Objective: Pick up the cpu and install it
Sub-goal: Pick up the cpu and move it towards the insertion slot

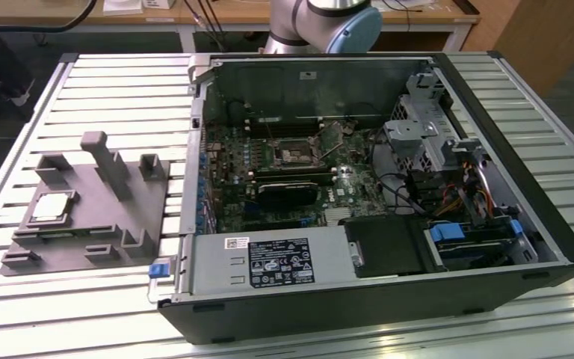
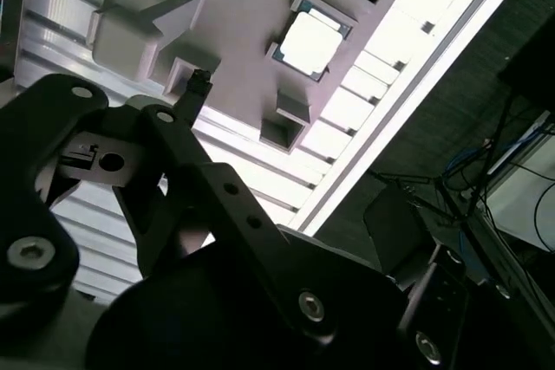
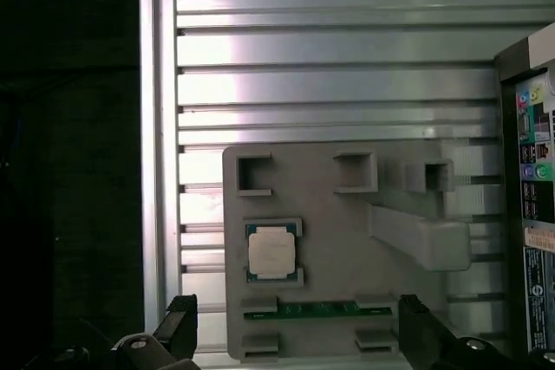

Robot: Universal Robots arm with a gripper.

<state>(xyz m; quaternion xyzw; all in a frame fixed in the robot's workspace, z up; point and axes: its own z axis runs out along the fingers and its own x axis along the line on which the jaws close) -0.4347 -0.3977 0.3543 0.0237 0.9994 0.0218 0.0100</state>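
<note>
here the cpu (image 1: 51,207) is seen lying flat in a shallow seat of the grey fixture block (image 1: 87,217). the block is placed on the slatted table (image 1: 117,82) at the exterior view's left, just beside the open computer case (image 1: 367,299). the socket (image 1: 295,155) is found on the motherboard inside that case, well apart from the chip, so the task is judged to be at its very start.

in the first wrist view the end effector (image 3: 295,311) is held above the fixture with its fingers (image 3: 179,316) spread wide. nothing is gripped between them and the cpu is not touched. the chip is seen nearer to one finger than to the other, so the end effector is judged to be not centred over it.

several things could go wrong from here. the chip is thin and its metal top is smooth, and low walls of the seat are placed close at two of its sides. if the fingers are closed off centre, one of them could be stopped by a wall, and the chip could be tilted or pushed out of the seat. a narrow green board (image 3: 329,308) is laid just beside the seat and could be struck as well. a chip that is gripped crooked could also be set badly into the socket, where fine contacts may be damaged.
</note>
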